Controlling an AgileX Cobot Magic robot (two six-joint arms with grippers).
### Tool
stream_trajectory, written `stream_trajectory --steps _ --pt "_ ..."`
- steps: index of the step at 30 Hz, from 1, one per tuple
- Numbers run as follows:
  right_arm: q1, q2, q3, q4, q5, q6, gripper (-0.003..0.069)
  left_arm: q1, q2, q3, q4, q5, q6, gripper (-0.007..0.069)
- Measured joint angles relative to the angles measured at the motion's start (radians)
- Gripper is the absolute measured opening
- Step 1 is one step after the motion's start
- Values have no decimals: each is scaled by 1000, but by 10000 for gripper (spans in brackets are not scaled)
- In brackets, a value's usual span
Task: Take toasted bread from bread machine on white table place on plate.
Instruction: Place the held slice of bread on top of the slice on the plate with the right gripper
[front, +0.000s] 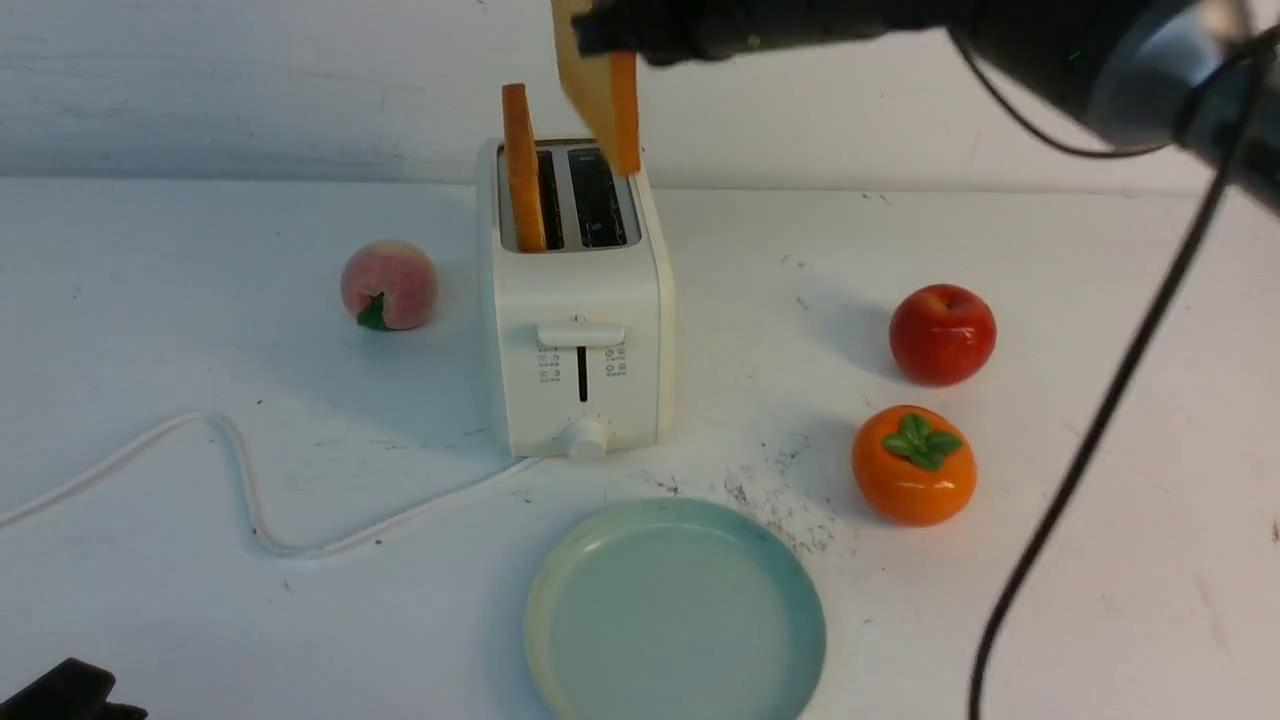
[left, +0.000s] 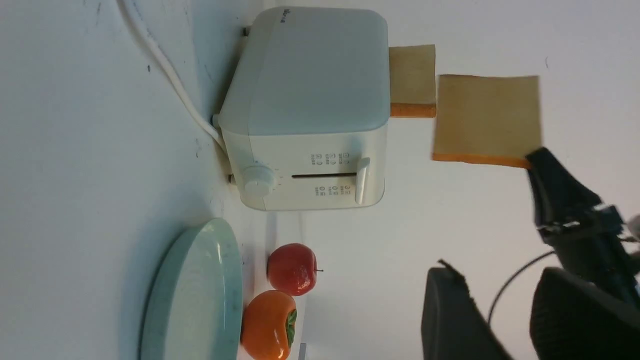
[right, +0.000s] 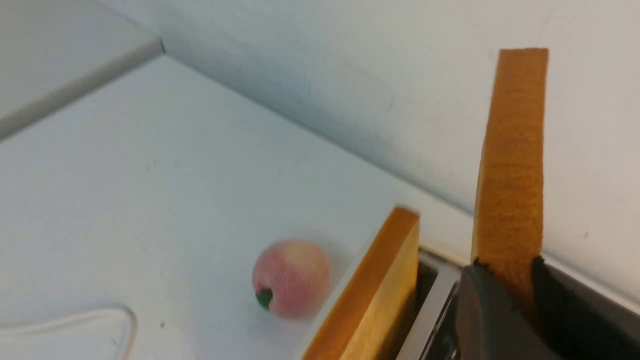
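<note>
toasted bread (front: 600, 105) | clamped in right tool (right: 507, 295), above bread machine (front: 600, 290) | left tool (left: 500, 305) part open | panel print unreadable

The right pincer (front: 597, 35) is high above the white table (front: 200, 300), and the held slice (front: 603, 100) hangs down from between its fingers. Directly below the pincer stands the bread machine (front: 580, 330); the held slice is over its right slot, clear of it. The second slice (front: 522, 170) stands in the left slot, just left of the pincer and lower. Further left of the pincer, on the table, lies a peach (front: 388, 285), and a cord (front: 240, 480) runs leftward from the machine's foot. To the right of the pincer sits an apple (front: 942, 333), with a persimmon (front: 913, 465) just before it. The plate (front: 815, 630) lies before the machine, nearer the robot than the pincer.
</note>
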Motion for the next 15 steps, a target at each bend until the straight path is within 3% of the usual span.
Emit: stream_trajectory --steps 6,15 --pt "-28 -176 -1 -3 128 34 91 0 0 0 0 11 0 237" --pt "-113 -444 -4 -15 513 95 91 0 0 0 0 23 0 237"
